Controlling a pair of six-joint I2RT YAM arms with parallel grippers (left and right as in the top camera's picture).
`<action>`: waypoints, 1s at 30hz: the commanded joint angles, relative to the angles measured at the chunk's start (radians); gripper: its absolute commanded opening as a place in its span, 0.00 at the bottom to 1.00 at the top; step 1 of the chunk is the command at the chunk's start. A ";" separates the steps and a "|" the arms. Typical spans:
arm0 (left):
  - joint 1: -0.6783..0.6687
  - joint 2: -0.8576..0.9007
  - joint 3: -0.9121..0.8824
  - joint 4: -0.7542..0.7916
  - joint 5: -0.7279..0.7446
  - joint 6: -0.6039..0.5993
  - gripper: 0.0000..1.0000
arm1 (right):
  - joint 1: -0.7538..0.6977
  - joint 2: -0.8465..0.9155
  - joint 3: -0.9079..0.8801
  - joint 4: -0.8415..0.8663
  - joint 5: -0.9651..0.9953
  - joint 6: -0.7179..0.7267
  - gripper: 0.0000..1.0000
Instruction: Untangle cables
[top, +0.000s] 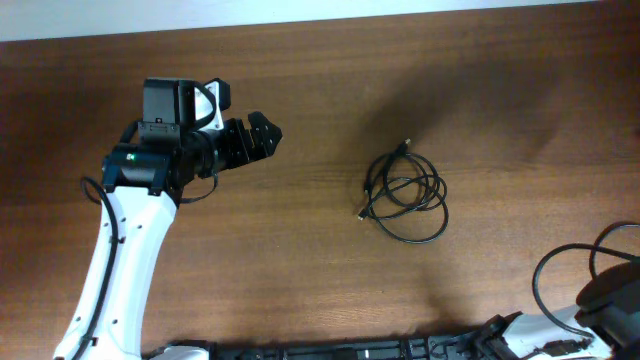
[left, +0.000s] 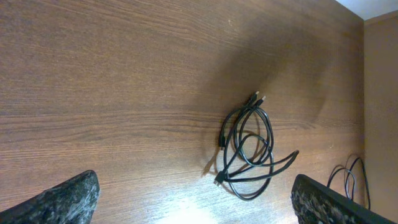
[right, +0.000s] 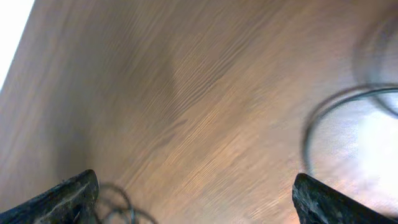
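The cables (top: 405, 195) lie as one loose black bundle of overlapping loops on the wooden table, right of centre, with small plug ends at the top and lower left. My left gripper (top: 266, 133) hovers well to their left, open and holding nothing. In the left wrist view the cables (left: 249, 146) lie ahead of the wide-apart fingers (left: 65, 199), and the gripper (left: 196, 208) has only bare wood between them. My right gripper (right: 196, 205) is open over blurred table. Dark blurred loops (right: 115, 202) show by its left finger; I cannot tell what they are.
The right arm (top: 605, 300) sits at the bottom right corner with its own thick black wires (top: 560, 270) looping on the table. The table's far edge (top: 300, 22) meets a pale wall. A dark rail (top: 350, 350) runs along the front edge.
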 joint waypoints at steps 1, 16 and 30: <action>0.005 -0.010 0.004 0.002 -0.007 0.019 0.99 | 0.127 0.009 -0.064 0.006 -0.043 -0.111 0.99; 0.005 -0.010 0.004 0.002 -0.007 0.019 0.99 | 0.660 0.011 -0.424 0.249 -0.035 -0.743 0.99; 0.005 -0.010 0.004 0.002 -0.007 0.019 0.99 | 0.814 0.012 -0.618 0.404 -0.036 -0.883 0.97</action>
